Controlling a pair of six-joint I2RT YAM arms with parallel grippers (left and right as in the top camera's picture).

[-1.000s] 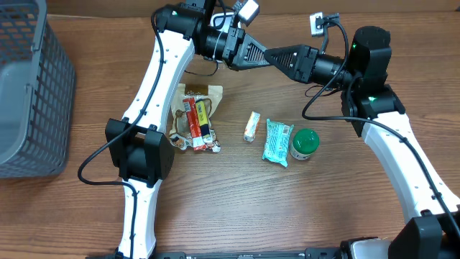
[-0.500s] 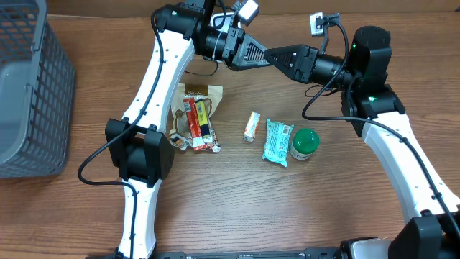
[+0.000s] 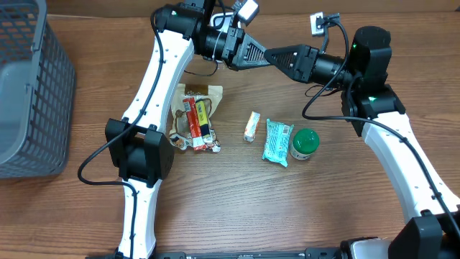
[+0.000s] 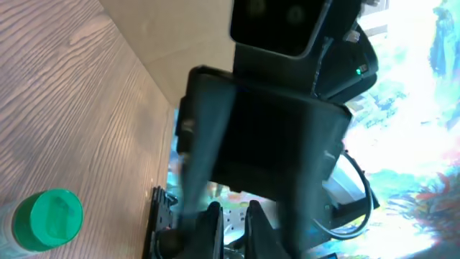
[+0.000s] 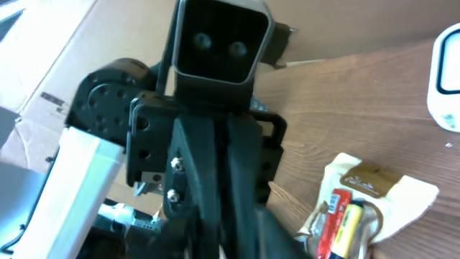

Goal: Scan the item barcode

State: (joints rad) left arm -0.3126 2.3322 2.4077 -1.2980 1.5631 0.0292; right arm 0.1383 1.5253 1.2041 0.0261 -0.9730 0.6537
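The left gripper [image 3: 260, 57] is closed, seemingly empty, tip to tip with the right gripper [image 3: 274, 53], whose opening is unclear.

overhead: top-down, whole table [image 3: 237, 216] | left wrist: close on right arm [image 4: 259, 144] | right wrist: close on left arm [image 5: 208, 144] | all share table

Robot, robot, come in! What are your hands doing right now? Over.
Status: left fingers shut, meeting right fingers tip to tip; right's opening unclear. On table, teal packet and green-lidded jar, not held. Nothing on top of them.
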